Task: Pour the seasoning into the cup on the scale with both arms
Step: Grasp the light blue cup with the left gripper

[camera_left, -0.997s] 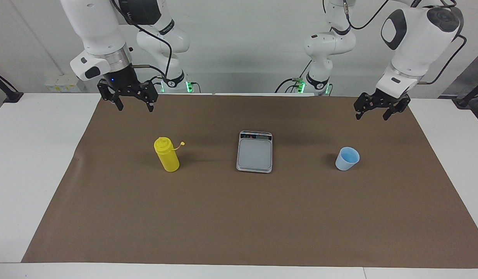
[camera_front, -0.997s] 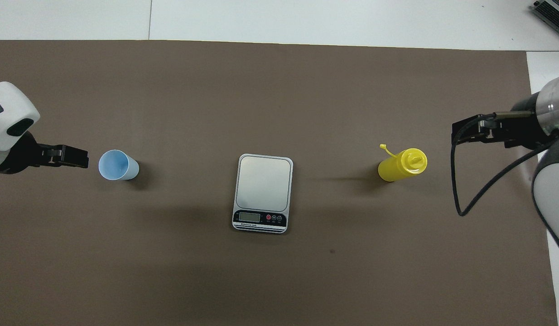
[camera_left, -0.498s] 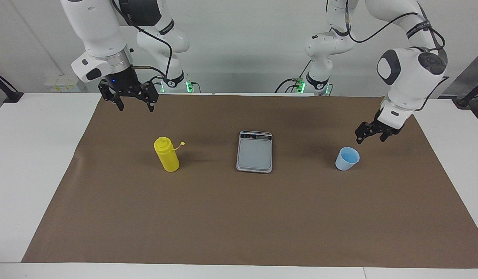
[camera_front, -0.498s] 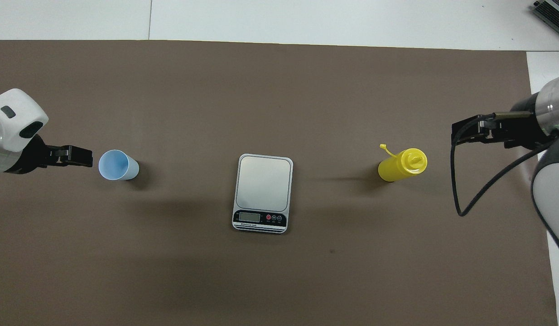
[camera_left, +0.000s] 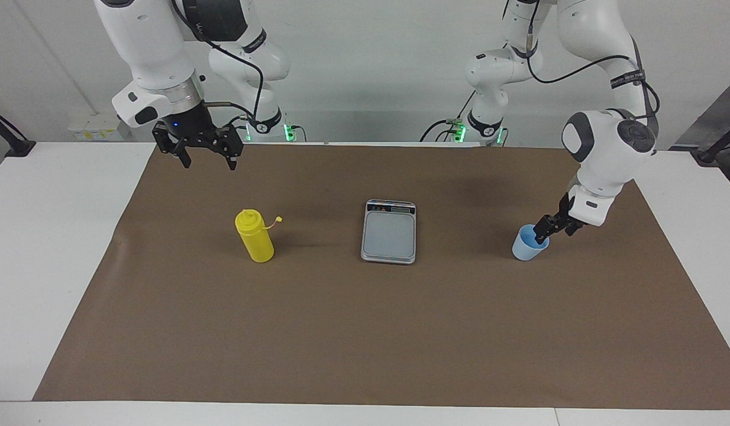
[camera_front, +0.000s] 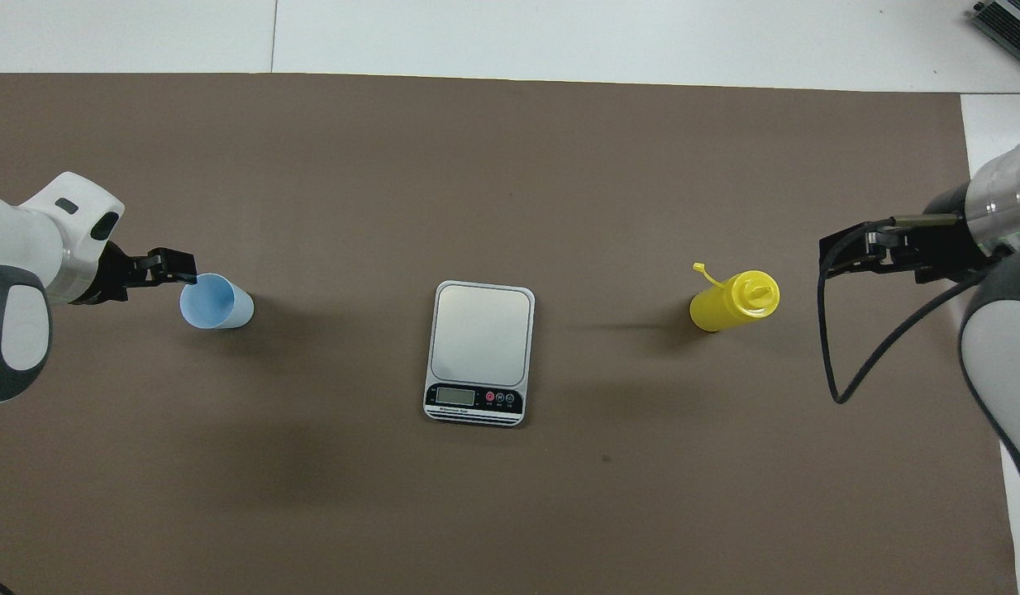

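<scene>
The light blue cup (camera_left: 526, 248) (camera_front: 218, 302) stands upright on the brown mat toward the left arm's end. My left gripper (camera_left: 554, 232) (camera_front: 176, 268) is low at its rim and open; one fingertip (camera_left: 540, 238) shows against the cup's mouth, the other outside the wall. The silver-grey scale (camera_left: 388, 235) (camera_front: 481, 330) lies at mid-table with a bare plate. The yellow seasoning bottle (camera_left: 255, 239) (camera_front: 729, 303) stands upright toward the right arm's end, its cap strap sticking out. My right gripper (camera_left: 206, 161) (camera_front: 842, 252) hangs open in the air over the mat, apart from the bottle.
A brown mat (camera_left: 365, 331) covers most of the white table (camera_left: 51, 248). A black cable (camera_front: 841, 364) loops down from the right arm's wrist. A grey device (camera_front: 1006, 25) sits at the table corner farthest from the robots, at the right arm's end.
My left arm has swung down and brought its gripper from high above the mat to the cup's rim. The right gripper has barely shifted. Cup, scale and bottle have stayed put.
</scene>
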Motion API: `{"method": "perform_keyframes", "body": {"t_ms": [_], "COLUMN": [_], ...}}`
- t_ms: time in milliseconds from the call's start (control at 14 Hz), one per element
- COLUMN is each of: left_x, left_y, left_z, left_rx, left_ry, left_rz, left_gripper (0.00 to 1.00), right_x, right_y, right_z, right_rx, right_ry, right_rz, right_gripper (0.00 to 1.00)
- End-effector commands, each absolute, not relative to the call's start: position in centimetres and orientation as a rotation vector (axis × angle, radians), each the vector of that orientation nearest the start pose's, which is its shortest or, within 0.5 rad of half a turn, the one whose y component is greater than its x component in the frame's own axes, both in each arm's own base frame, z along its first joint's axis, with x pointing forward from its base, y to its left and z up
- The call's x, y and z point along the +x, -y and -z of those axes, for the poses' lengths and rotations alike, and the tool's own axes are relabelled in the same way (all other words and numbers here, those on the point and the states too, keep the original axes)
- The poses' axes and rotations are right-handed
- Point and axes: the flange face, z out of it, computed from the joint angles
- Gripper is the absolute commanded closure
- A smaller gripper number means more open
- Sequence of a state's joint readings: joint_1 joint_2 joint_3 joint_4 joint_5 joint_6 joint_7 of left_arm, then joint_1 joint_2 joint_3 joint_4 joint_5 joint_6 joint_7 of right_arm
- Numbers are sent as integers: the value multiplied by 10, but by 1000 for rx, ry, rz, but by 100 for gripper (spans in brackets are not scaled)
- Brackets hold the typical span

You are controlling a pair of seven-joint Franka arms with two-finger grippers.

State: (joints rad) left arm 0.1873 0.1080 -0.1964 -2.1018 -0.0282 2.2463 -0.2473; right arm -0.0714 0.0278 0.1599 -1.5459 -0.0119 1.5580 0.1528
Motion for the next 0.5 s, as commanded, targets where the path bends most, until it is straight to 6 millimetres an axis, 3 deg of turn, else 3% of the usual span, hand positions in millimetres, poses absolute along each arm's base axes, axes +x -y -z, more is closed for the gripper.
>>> {"method": "perform_keyframes", "body": {"t_ms": [0, 427], "left_x": [552, 548], "left_y": [7, 5], "left_z": [-359, -352], "left_rx": [-3164, -3164], "left_ry": [455, 451], "left_rz": [42, 25], "left_gripper": [0, 0], "right_x": [553, 553], "right_y": [-45, -45], "right_z": [-620, -620], "right_rx": [-3129, -3129], "right_ry": [-96, -91], "right_rz": [-21, -24], "right_gripper": [0, 0]}}
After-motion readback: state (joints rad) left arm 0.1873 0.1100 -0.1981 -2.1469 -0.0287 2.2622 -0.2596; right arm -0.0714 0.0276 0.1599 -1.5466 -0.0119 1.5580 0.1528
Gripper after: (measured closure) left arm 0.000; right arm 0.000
